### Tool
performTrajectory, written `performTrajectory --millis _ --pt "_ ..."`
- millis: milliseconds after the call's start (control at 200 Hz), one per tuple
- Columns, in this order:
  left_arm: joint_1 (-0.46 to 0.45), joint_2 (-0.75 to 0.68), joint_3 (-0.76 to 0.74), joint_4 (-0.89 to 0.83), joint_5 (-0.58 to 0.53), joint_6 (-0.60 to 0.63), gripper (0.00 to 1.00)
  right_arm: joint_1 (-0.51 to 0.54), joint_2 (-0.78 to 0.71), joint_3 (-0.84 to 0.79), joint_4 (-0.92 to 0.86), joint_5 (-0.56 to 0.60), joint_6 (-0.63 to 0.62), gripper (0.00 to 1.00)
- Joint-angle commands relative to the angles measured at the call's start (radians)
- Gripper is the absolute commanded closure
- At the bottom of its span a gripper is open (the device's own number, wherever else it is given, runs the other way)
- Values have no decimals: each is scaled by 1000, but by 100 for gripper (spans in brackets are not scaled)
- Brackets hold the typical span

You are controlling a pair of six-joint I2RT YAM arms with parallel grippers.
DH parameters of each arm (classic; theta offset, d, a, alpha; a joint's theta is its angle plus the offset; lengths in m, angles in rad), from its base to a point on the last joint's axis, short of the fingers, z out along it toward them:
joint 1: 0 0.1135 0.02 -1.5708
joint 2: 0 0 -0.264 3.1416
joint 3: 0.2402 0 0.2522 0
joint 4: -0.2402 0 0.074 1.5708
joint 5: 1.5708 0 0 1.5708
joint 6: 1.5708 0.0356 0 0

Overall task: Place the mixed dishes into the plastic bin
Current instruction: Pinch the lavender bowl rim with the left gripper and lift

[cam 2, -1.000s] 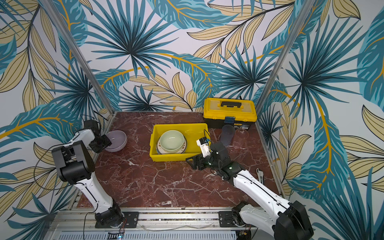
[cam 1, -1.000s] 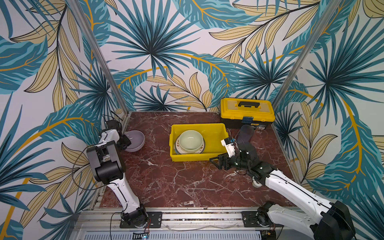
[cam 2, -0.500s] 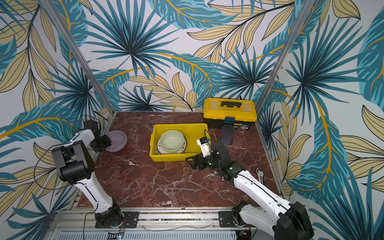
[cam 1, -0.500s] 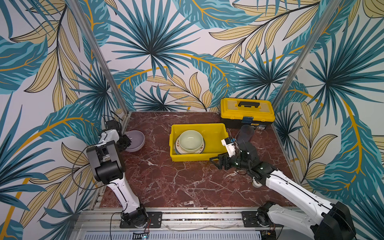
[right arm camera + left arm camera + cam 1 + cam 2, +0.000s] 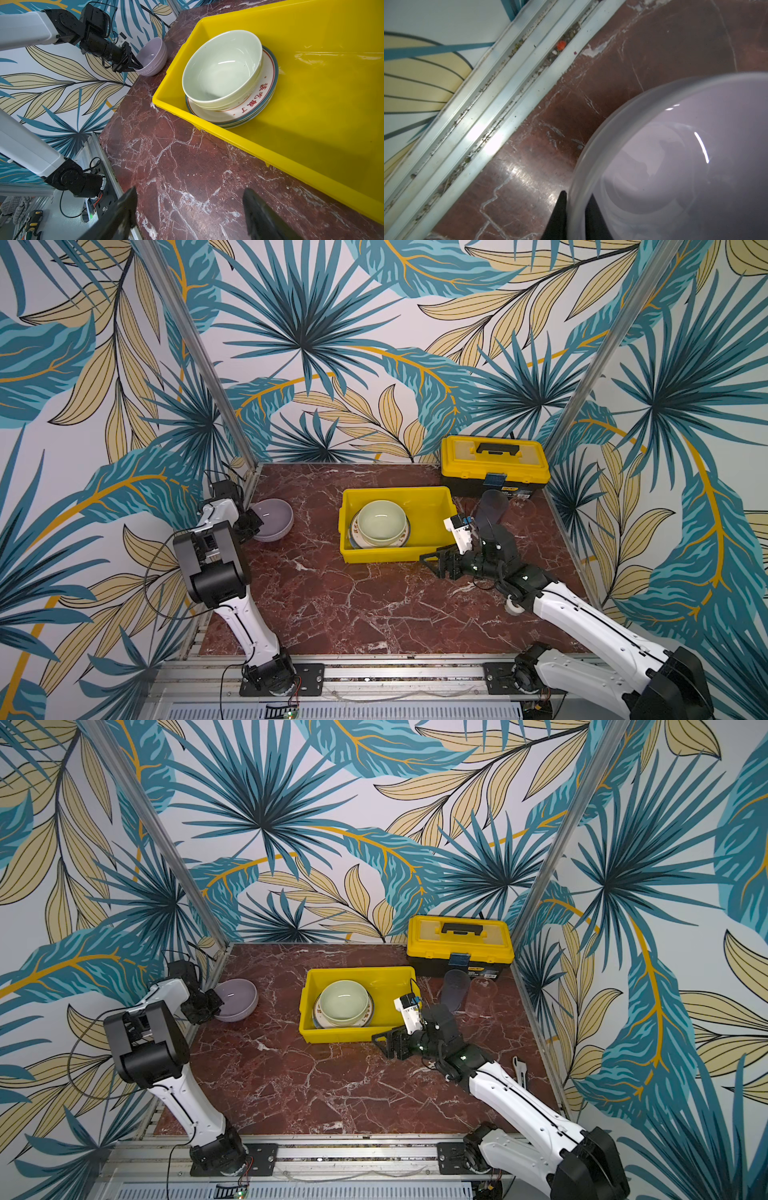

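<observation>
The left gripper [image 5: 576, 218], having just closed from a half-open stance, is now pinching the wall of the round, glossy lilac ceramic bowl [image 5: 685, 166]. In the left wrist view one dark finger [image 5: 560, 214] is lying outside the rim and its partner inside. The bowl is directly ahead of this gripper. It appears to be resting upright on the red-brown marbled worktop [image 5: 332, 605], close beside the aluminium edge rail [image 5: 483, 116].

The closure is completing the grasp. By judgement, the lift and carry toward the bin are the moves now due. A pinch on one side of so smooth a rim could let the bowl tilt or slip.

Farther out from the left gripper, across bare worktop, lies the shallow rectangular bright yellow plastic bin [image 5: 374, 553]. It is already holding a pale green bowl [image 5: 382, 519] seated on a stack of white plates with a lettered dark rim [image 5: 257, 99].

The right gripper [image 5: 190, 190] is hovering well above the worktop just off the bin's front wall. Its jaws are standing wide apart and empty, unchanged over the same interval.

Beyond that gripper, two clear tumblers [image 5: 492, 506] are waiting outside the bin, in front of the yellow lidded toolbox [image 5: 494, 460]. These, with the lilac bowl, are the dishes in view that are not yet in the bin.
</observation>
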Motion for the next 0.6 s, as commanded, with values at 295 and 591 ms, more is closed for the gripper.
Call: performTrajectory --millis 295,591 --pt "-67 -80 9 1 75 25 92 4 -32 -21 4 25 -12 19" --pt "-95 -140 3 -2 132 29 95 4 -35 -26 7 33 -10 19"
